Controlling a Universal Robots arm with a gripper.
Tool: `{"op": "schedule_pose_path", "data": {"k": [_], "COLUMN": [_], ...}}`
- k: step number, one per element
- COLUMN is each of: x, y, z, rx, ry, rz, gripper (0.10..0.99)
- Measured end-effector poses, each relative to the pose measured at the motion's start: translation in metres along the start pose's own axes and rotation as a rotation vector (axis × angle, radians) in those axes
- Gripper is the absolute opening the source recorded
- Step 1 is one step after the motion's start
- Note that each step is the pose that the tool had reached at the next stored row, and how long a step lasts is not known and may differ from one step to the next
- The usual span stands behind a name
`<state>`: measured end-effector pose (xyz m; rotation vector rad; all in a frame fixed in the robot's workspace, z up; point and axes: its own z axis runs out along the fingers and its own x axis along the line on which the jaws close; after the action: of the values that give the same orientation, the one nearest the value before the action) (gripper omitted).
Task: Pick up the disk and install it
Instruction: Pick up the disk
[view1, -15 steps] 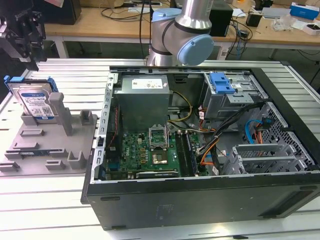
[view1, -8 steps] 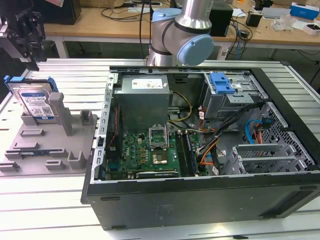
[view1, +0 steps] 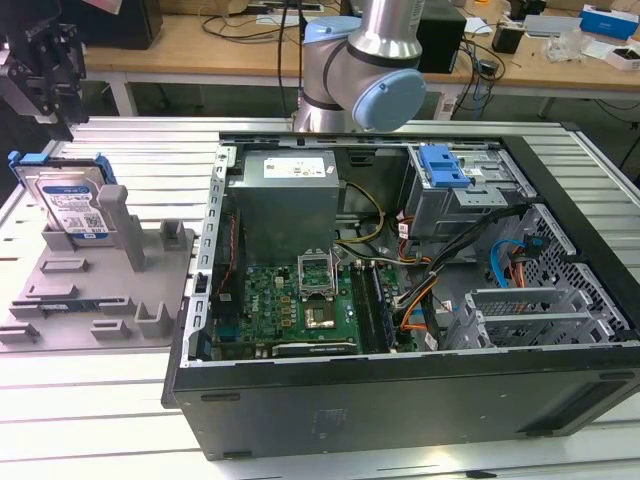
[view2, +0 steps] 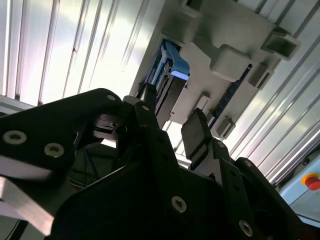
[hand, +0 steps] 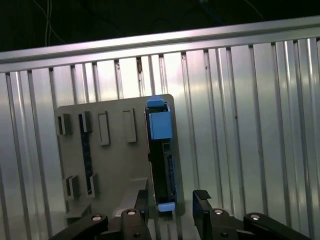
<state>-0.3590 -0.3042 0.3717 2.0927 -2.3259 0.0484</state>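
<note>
My worry is alignment. The gripper (hand: 172, 204) hangs over the grey stand (view1: 100, 290) with its jaws spread and nothing between them. In the first wrist view the disk (hand: 161, 160) sits edge-on below, one end lined up with the gap and the rest running away from the fingers (hand: 202, 202).

If I come down off-centre, I judge a fingertip could land on the top edge of the blue carrier bracket (hand: 160, 125) instead of passing beside it. That could shove the disk crooked in its slot or tip it against one of the stand's posts. A grip that catches only the plastic frame might flex it and let the drive slip as it leaves the stand.

The disk stands upright on its edge in a slot of the stand, on the side away from the open computer case (view1: 400, 405) and just beside a grey post. It is a flat silver drive with a white-and-blue label (view1: 80, 215), framed in bright blue plastic with a tab on top. The stand lies flat on the ribbed bench (view1: 90, 420).
</note>
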Motion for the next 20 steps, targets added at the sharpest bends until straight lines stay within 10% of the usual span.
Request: {"op": "schedule_pose_path", "data": {"k": [20], "x": [0.0018], "y": [0.0449], "z": [0.0153], "rx": [0.002], "ry": [-0.0010], "rz": [-0.070], "gripper": [0.482]}}
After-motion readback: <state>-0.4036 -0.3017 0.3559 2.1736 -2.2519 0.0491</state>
